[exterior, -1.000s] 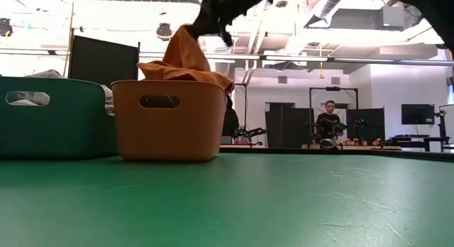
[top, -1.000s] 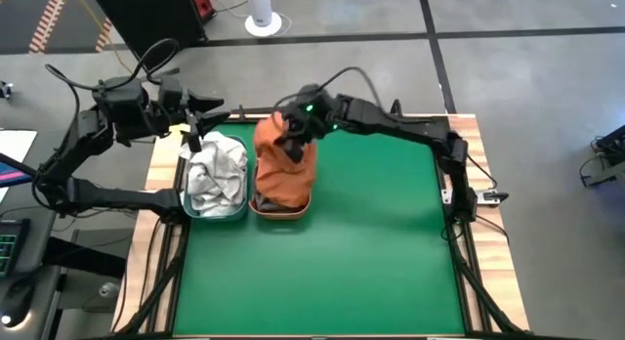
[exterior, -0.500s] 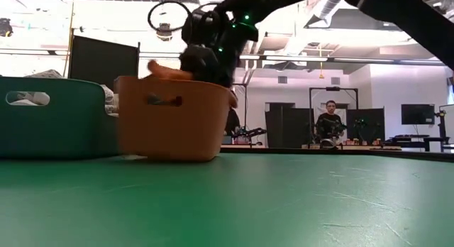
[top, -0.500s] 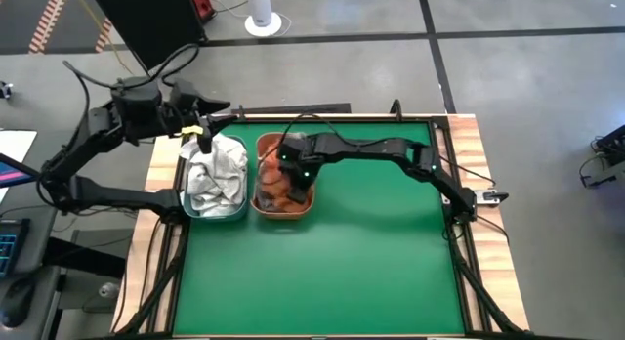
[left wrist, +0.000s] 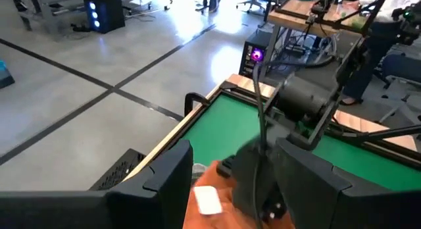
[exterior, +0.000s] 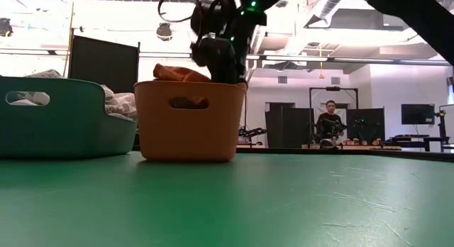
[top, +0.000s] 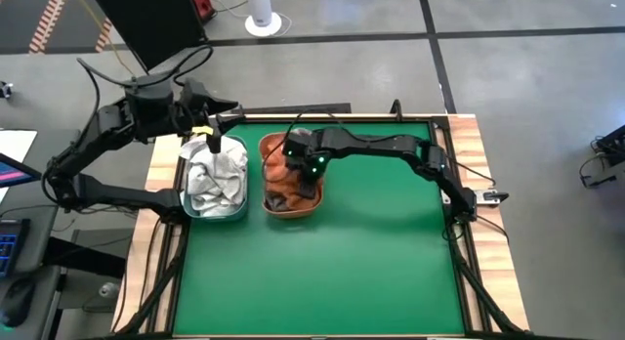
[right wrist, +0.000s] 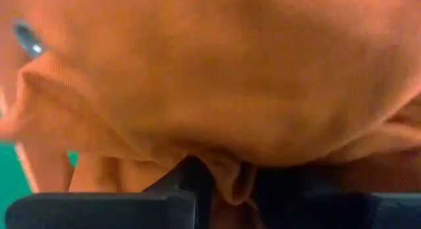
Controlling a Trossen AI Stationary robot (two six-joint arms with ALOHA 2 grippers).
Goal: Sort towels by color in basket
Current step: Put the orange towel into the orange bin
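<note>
From above, the right gripper is reaching down into the orange basket, which is sitting on the green table just beside the teal basket. A rust orange towel is lying bunched inside the orange basket under that gripper, and white and grey-checked towels are filling the teal basket. The left gripper is hovering over the far rim of the teal basket with its fingers standing apart and nothing between them.

At table height, the right gripper is hanging at the rim of the orange basket, with the rust orange towel showing just over the top edge. The teal basket is standing next to it with pale cloth spilling over its side. A person is sitting far back in the room.

In the left wrist view, the left arm's own fingers are standing spread and empty, with the right arm and the table's edge beyond them.

In the right wrist view, the rust orange towel is filling nearly everything, with a fold of it lying between the two dark fingers; whether the fingers are pinching it or letting go, I cannot tell
</note>
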